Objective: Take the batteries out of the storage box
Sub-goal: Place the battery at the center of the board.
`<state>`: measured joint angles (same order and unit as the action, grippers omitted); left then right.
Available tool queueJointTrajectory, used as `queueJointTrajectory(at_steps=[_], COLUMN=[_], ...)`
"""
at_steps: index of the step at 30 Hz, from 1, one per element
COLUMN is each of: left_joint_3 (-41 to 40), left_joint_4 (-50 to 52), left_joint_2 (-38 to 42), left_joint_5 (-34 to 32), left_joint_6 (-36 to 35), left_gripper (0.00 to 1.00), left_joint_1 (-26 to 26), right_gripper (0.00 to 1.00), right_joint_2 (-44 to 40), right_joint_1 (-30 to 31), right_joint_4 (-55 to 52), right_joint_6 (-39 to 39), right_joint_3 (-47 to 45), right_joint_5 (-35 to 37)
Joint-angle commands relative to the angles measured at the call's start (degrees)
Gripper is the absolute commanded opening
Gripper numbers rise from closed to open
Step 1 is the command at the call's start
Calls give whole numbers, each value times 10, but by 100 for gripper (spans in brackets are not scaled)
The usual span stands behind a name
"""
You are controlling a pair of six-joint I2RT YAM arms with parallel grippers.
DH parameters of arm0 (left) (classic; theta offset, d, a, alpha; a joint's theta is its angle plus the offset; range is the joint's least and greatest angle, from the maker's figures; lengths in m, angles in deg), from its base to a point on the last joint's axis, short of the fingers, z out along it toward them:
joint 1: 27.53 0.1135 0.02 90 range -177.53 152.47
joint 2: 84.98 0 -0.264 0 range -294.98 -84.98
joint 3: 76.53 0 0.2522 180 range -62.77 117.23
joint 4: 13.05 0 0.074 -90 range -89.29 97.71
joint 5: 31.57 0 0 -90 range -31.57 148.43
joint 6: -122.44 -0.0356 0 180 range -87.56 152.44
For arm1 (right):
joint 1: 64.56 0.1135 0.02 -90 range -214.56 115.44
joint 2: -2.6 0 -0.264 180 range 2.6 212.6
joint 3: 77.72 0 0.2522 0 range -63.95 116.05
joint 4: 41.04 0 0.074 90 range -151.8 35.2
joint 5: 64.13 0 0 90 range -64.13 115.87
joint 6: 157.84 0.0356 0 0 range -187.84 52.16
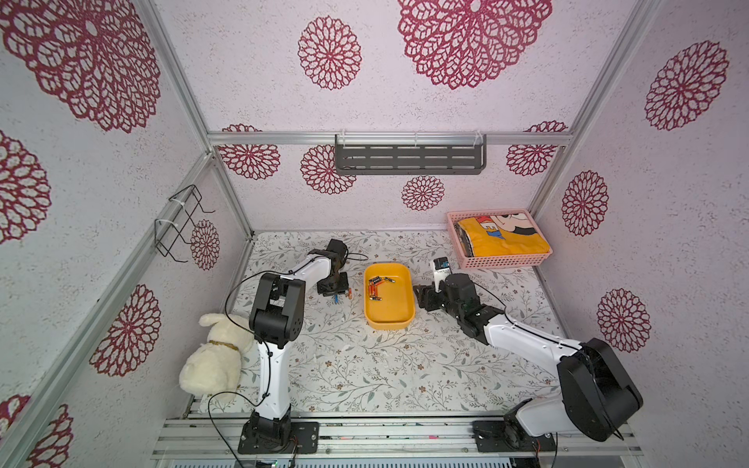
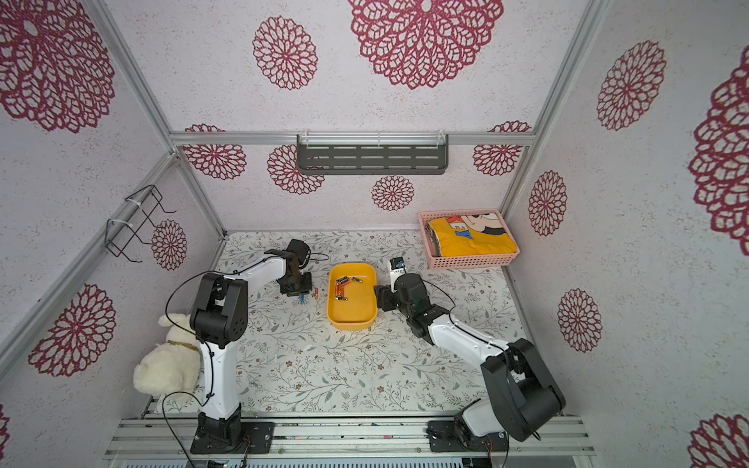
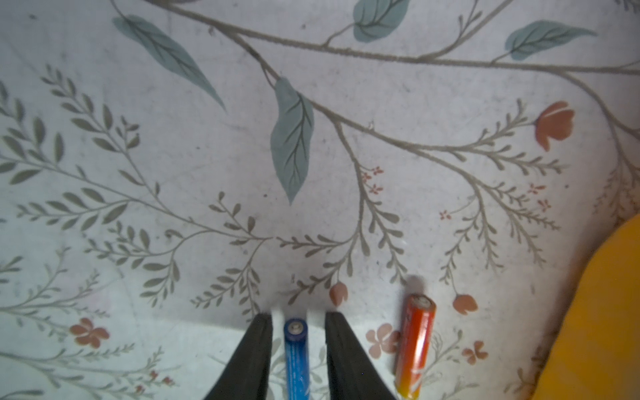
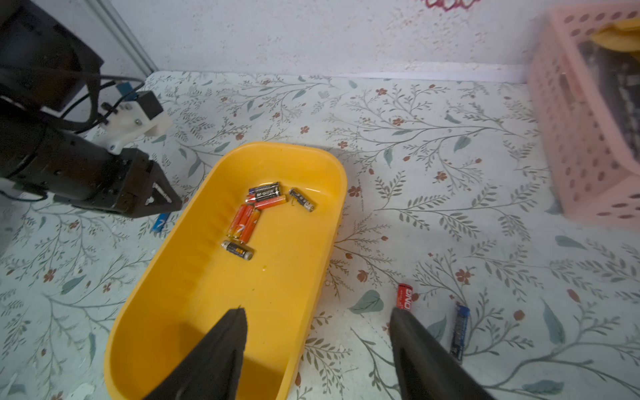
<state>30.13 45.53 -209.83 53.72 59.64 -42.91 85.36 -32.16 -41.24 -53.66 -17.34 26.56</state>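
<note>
The yellow-orange storage box [image 1: 389, 321] [image 2: 352, 323] lies mid-table with several orange and black batteries [image 1: 377, 287] [image 4: 256, 214] in its far half. My left gripper [image 3: 298, 317] [image 1: 333, 289] is low over the table left of the box, open. A blue battery [image 3: 296, 356] lies on the cloth between its fingers with a gap on each side. An orange battery [image 3: 415, 346] lies beside it. My right gripper [image 4: 317, 311] [image 1: 419, 293] is wide open in the air by the box's right wall [image 4: 332, 166]. A red battery [image 4: 404, 296] and another blue battery [image 4: 460, 329] lie on the cloth there.
A pink lattice basket [image 1: 498, 259] with yellow cloth stands at the back right corner. A cream plush dog [image 1: 215, 360] sits at the left by the left arm's base. On the walls hang a grey shelf [image 1: 409, 158] and a black wire rack [image 1: 178, 223].
</note>
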Motion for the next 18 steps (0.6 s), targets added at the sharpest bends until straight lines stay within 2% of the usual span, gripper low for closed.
queueJointTrajectory(at_steps=[1,3,6,8,10,12,18], left_joint_3=[17,19,16,8,-14,-53,-286], left_joint_4=[8,13,13,9,-2,-32,-242], left_joint_2=[7,24,66,104,157,209,386], left_joint_5=[-7,-9,-4,-6,-11,-9,53], left_joint_6=[-3,0,7,12,19,25,36], left_gripper=[31,32,36,39,39,40,50], left_joint_1=[-1,-1,-3,-4,-4,-4,-4], right_gripper=[69,66,57,49,46,43,42], right_joint_2=[29,59,125,172,210,245,343], right_joint_1=[11,20,27,31,34,36,43], right_joint_4=[-40,-80,-142,-178,-202,-217,-284], right_joint_6=[-40,-60,-91,-117,-146,-176,-263], right_joint_3=[68,112,187,236,275,308,409], right_joint_5=[-79,-91,-98,-97,-105,-111,-129])
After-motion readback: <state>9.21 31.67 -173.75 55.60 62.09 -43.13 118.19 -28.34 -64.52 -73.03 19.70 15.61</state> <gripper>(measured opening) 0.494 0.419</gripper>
